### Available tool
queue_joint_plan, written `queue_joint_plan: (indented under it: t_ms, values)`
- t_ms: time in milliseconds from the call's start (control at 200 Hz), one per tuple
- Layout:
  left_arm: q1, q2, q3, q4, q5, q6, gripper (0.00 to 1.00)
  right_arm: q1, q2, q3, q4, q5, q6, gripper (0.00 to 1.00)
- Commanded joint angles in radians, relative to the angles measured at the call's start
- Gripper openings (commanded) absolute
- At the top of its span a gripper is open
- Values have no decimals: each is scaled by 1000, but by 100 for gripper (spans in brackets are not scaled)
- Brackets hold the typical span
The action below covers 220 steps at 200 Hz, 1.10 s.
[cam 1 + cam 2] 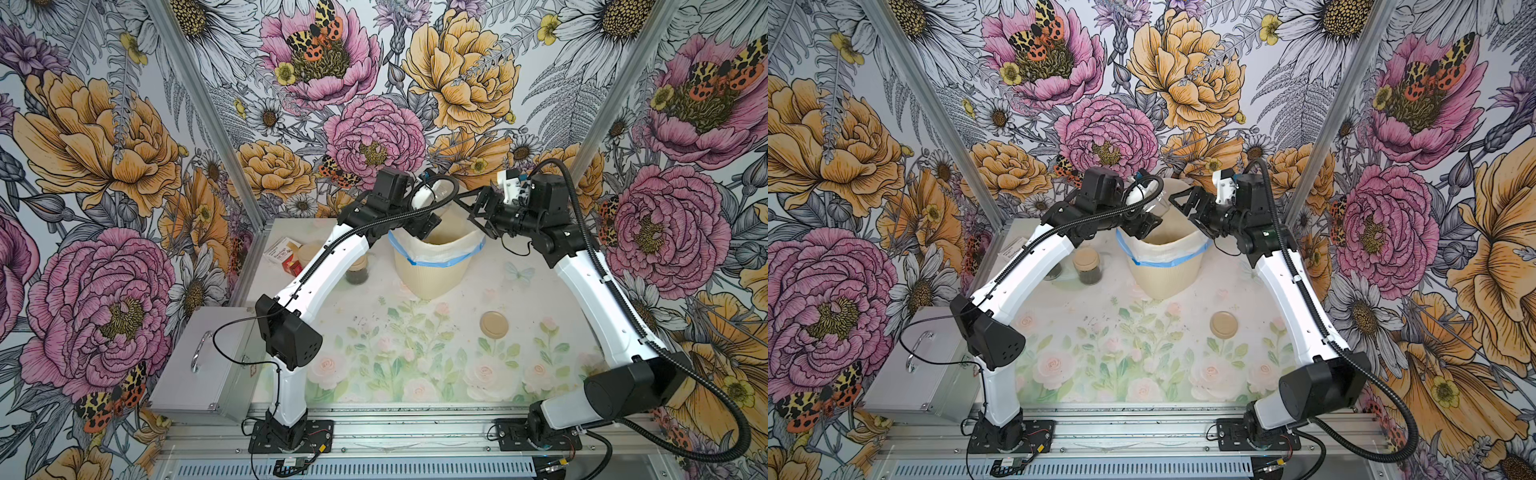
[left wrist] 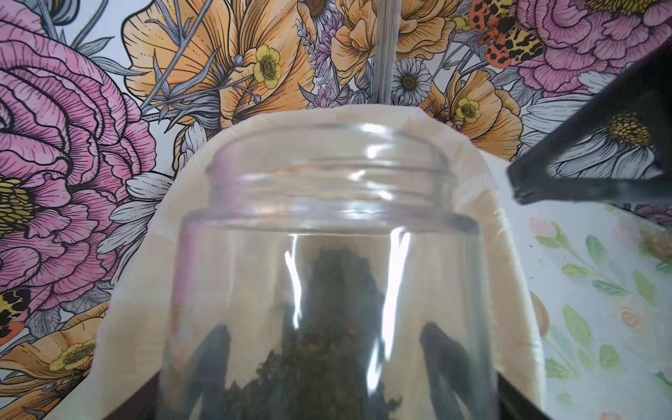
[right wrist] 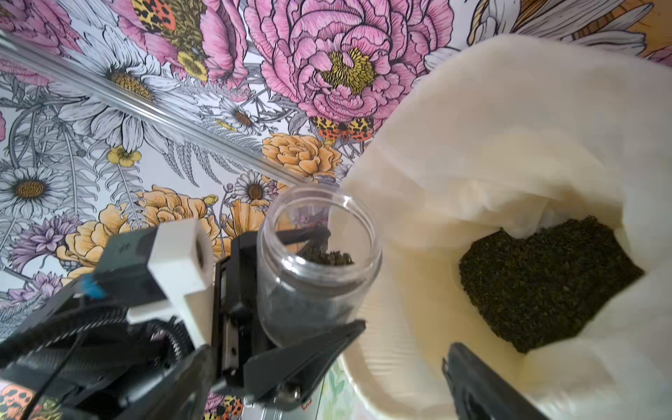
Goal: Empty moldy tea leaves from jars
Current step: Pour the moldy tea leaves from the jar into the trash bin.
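Observation:
My left gripper [image 2: 327,367] is shut on an open clear jar [image 2: 327,236], held tilted at the rim of the cream bin [image 1: 432,274]. Some moldy tea leaves [image 2: 320,371] still lie inside the jar. In the right wrist view the jar [image 3: 316,269] has its mouth at the bag's edge, and a dark heap of tea leaves [image 3: 545,283] lies in the bag. My right gripper [image 1: 476,214] hangs open beside the bin's rim, empty. Two lidded jars [image 1: 1087,266] [image 1: 1054,272] stand left of the bin, the second partly behind the left arm.
A loose tan lid [image 1: 494,325] lies on the floral table right of centre. Small boxes [image 1: 284,253] sit at the back left. A silver case [image 1: 199,365] stands off the table's left edge. Dark crumbs [image 1: 365,322] dot the table.

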<state>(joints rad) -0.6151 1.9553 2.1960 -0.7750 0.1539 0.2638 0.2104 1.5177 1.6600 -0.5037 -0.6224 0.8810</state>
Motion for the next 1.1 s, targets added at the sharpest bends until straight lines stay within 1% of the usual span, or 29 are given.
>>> queue_joint_plan:
  t_ms: [0,355,460,616,796,971,1096]
  values:
    - [-14,14,59,56,26,-41,42,31,46,43,107,6,30,100]
    - [-35,11,64,56,38,-67,43,88,118,100,126,46,45,100]
    - [-37,3,61,57,32,-82,42,99,129,106,126,45,61,96]
    - [-38,-8,65,57,61,-89,42,108,136,111,125,59,68,95]
    - [-35,-45,36,57,82,-113,42,110,144,129,122,73,62,94]
    - [-27,-82,1,56,117,-144,43,115,159,127,123,73,54,95]
    - [-25,-87,-5,53,148,-161,44,125,160,134,123,95,35,96]
